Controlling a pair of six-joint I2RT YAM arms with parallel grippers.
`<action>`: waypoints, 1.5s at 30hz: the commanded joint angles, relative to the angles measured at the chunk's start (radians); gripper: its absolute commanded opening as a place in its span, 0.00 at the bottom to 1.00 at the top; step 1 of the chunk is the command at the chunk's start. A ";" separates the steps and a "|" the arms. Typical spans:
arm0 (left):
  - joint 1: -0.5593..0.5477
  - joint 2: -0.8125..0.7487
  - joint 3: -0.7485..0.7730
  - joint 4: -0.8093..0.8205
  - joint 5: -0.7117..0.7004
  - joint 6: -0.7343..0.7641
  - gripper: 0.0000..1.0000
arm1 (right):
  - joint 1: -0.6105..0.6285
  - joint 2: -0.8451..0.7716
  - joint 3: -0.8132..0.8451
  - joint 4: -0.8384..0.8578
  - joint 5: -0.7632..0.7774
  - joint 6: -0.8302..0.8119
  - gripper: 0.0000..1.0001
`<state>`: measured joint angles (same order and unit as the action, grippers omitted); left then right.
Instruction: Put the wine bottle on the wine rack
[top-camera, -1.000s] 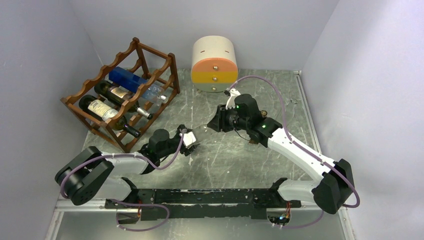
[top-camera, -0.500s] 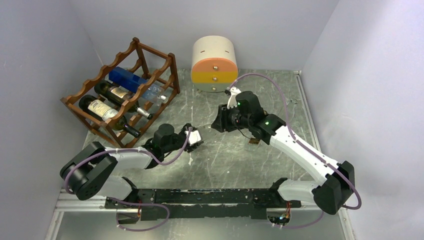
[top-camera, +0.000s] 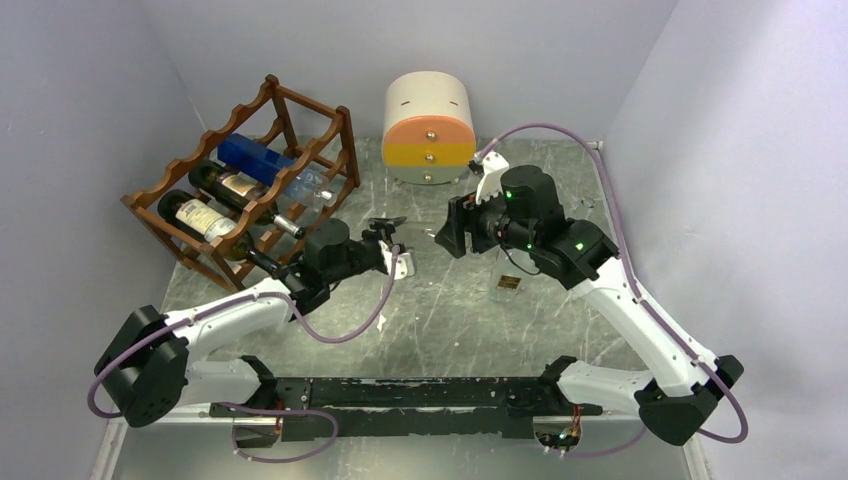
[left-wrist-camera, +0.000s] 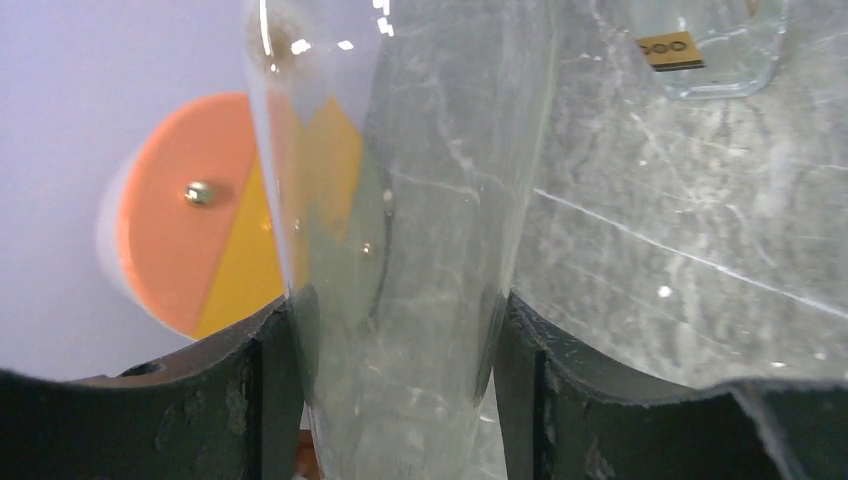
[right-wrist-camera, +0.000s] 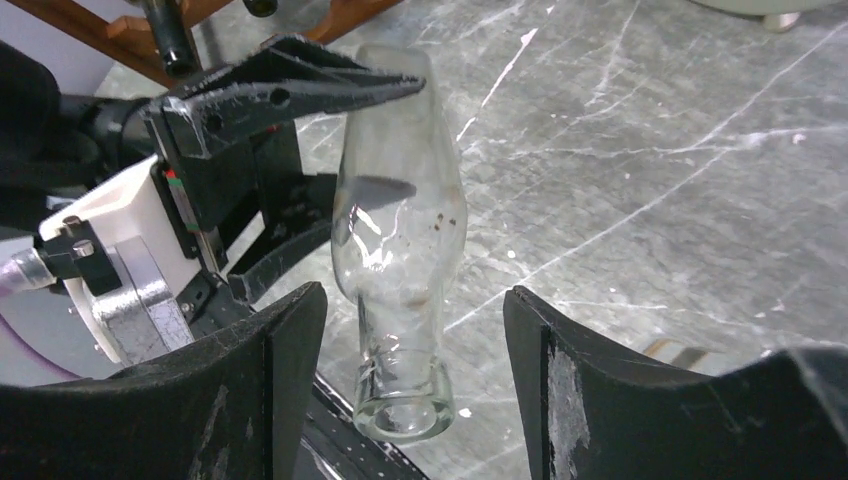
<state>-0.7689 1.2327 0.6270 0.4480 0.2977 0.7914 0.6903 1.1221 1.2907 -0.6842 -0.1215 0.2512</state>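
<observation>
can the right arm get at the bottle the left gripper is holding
Probably yes. The bottle's neck points at the open right gripper and sits between its fingers, apart from both. The left gripper clamps the body farther up, so the neck is free.

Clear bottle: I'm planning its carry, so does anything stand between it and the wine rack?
Nothing visible on the table does. The left gripper holds the clear bottle just right of the wine rack; three bottles already fill some of its slots.
</observation>
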 joint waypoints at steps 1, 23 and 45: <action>-0.026 -0.026 0.155 -0.124 -0.066 0.155 0.07 | 0.002 -0.014 0.068 -0.135 0.044 -0.081 0.69; -0.046 -0.031 0.377 -0.255 -0.049 0.632 0.07 | 0.002 0.052 0.221 -0.325 -0.062 -0.199 0.66; -0.056 0.005 0.402 -0.274 -0.050 0.713 0.07 | 0.003 0.138 0.176 -0.260 -0.119 -0.162 0.40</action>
<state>-0.8162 1.2446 0.9745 0.0944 0.2314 1.4914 0.6903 1.2446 1.4830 -0.9932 -0.2279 0.0746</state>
